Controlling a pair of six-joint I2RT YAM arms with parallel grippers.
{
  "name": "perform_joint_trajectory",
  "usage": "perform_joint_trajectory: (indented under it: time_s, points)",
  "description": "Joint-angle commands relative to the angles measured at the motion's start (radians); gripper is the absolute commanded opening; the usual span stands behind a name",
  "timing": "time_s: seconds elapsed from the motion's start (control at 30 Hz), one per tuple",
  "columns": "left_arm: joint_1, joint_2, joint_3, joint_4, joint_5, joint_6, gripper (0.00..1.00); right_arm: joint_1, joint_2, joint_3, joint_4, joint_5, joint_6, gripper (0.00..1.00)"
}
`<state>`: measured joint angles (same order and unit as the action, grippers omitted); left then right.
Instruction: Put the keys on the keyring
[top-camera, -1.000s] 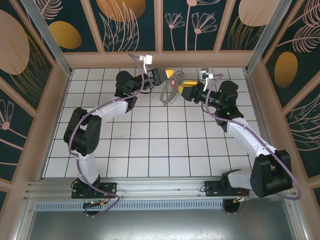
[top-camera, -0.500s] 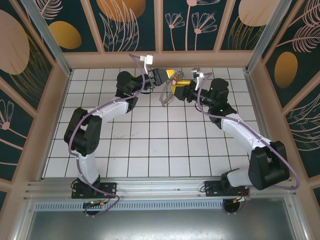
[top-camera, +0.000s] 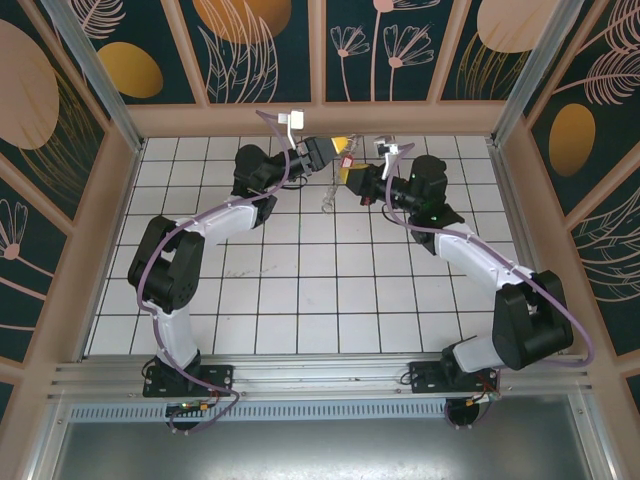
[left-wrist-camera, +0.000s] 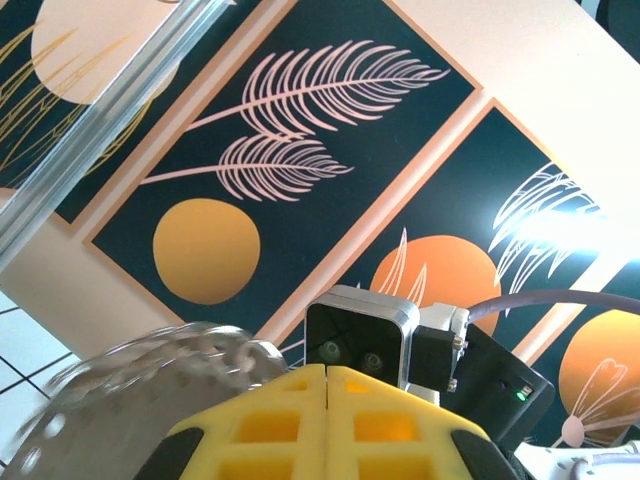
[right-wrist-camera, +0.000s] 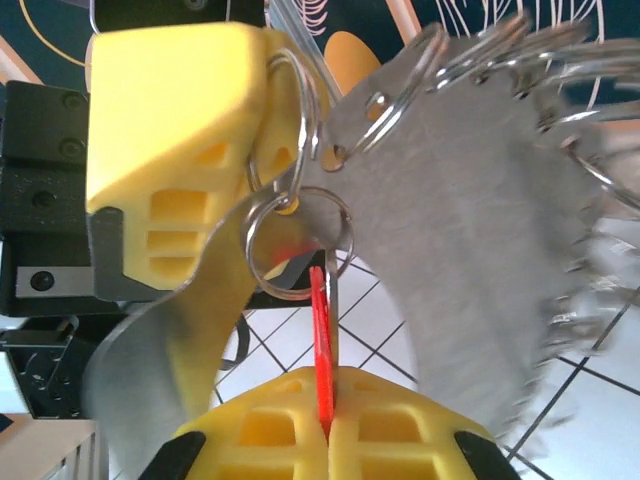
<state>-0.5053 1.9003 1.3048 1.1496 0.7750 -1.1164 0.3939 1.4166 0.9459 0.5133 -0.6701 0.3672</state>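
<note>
- The keys (top-camera: 347, 160) show from the top external camera as a small red speck high over the far part of the white tiled floor (top-camera: 300, 290), right where the two claws meet. The left gripper (top-camera: 338, 150) comes in from the left and the right gripper (top-camera: 350, 172) from the right. The keyring (top-camera: 329, 197) hangs just below them, off the tiles.
- Left wrist camera: the left gripper (left-wrist-camera: 327, 425) has its yellow fingers (left-wrist-camera: 270, 430) pressed together with no gap. The keyring (left-wrist-camera: 150, 395) is a blurred silvery mass just to their left, and the right arm's black wrist block (left-wrist-camera: 365, 345) sits close behind.
- Right wrist camera: the right gripper (right-wrist-camera: 325, 425) is clamped on the keys (right-wrist-camera: 321, 330), the red piece standing upright between its yellow fingers (right-wrist-camera: 260, 430). The piece's top reaches a small wire ring (right-wrist-camera: 297, 245). Above, the left gripper (right-wrist-camera: 285, 95) pinches the keyring (right-wrist-camera: 470, 230) by its wire loop, with the metal pieces fanning out to the right.
</note>
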Motion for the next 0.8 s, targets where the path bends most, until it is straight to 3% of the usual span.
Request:
perform_joint_trajectory:
  time_s: [0.0, 0.47, 0.77]
  points:
    - [-0.007, -0.048, -0.01, 0.067, -0.011, 0.003, 0.0, 0.0, -0.03, -0.002, 0.059, -0.008, 0.019, 0.0]
    - [-0.009, -0.041, -0.019, 0.085, -0.016, -0.007, 0.0, 0.033, 0.028, 0.065, 0.038, -0.045, 0.026, 0.0]
    - [-0.009, -0.037, -0.021, 0.079, -0.003, 0.008, 0.0, -0.002, -0.048, 0.028, -0.045, -0.014, -0.02, 0.0]
